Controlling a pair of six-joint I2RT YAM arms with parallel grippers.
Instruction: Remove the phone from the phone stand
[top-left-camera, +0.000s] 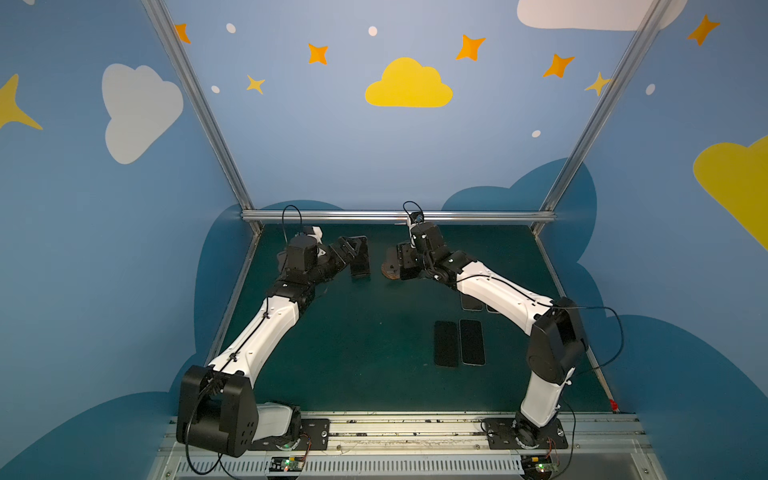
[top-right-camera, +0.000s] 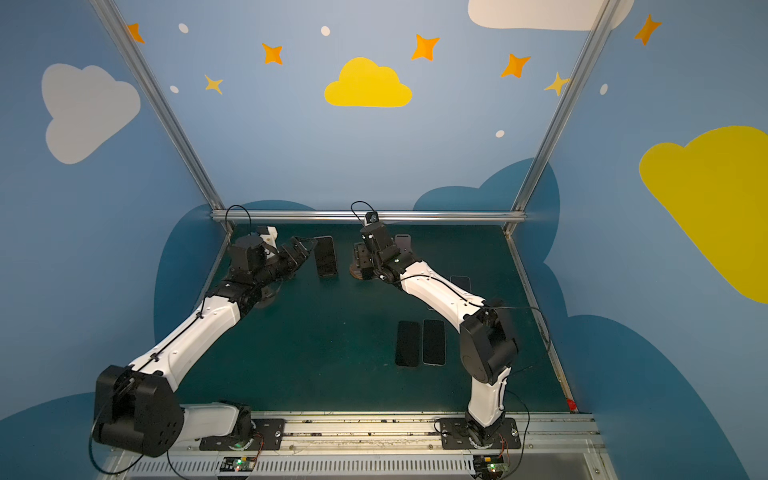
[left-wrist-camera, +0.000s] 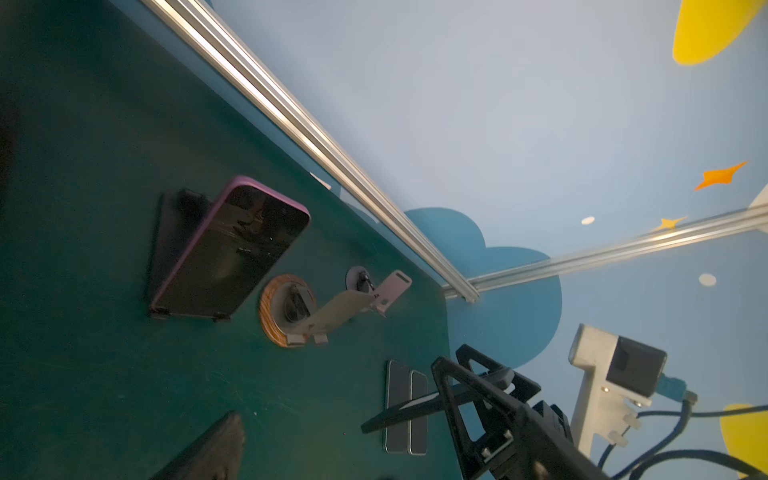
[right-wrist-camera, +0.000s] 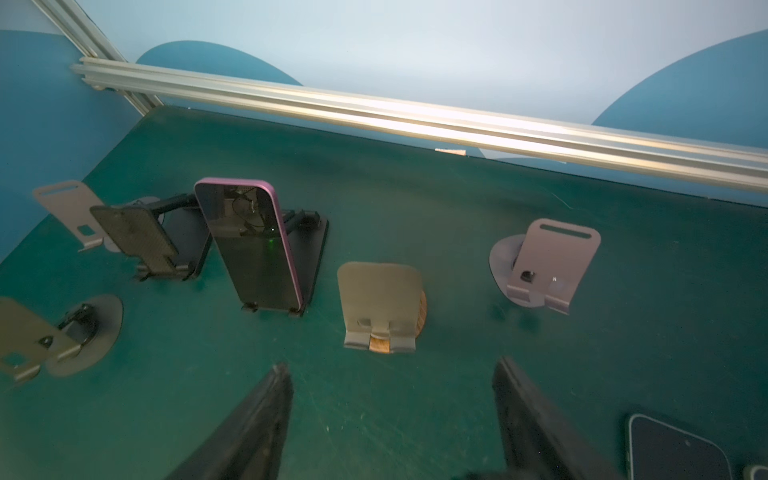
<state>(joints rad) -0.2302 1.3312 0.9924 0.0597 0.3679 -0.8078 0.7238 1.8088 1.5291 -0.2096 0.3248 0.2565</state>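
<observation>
The phone (right-wrist-camera: 253, 249), dark-screened with a purple rim, leans upright on a black phone stand (right-wrist-camera: 316, 249) near the back of the green table. Both top views show the phone (top-left-camera: 360, 264) (top-right-camera: 325, 257). My left gripper (top-right-camera: 304, 250) hovers just left of the phone, open, with nothing between its fingers. Both of its fingers (left-wrist-camera: 208, 449) show in the left wrist view. My right gripper (right-wrist-camera: 392, 365) is open and empty. It is low over the table, to the right of the phone, in front of an empty stand.
Several empty stands surround the phone: a wood-based one (right-wrist-camera: 382, 307), a grey-purple one (right-wrist-camera: 548, 262), a black mesh one (right-wrist-camera: 133, 237) and grey ones (right-wrist-camera: 41, 336). Two phones (top-left-camera: 459, 343) lie flat mid-table, two more by my right gripper. An aluminium rail (right-wrist-camera: 415, 120) bounds the back.
</observation>
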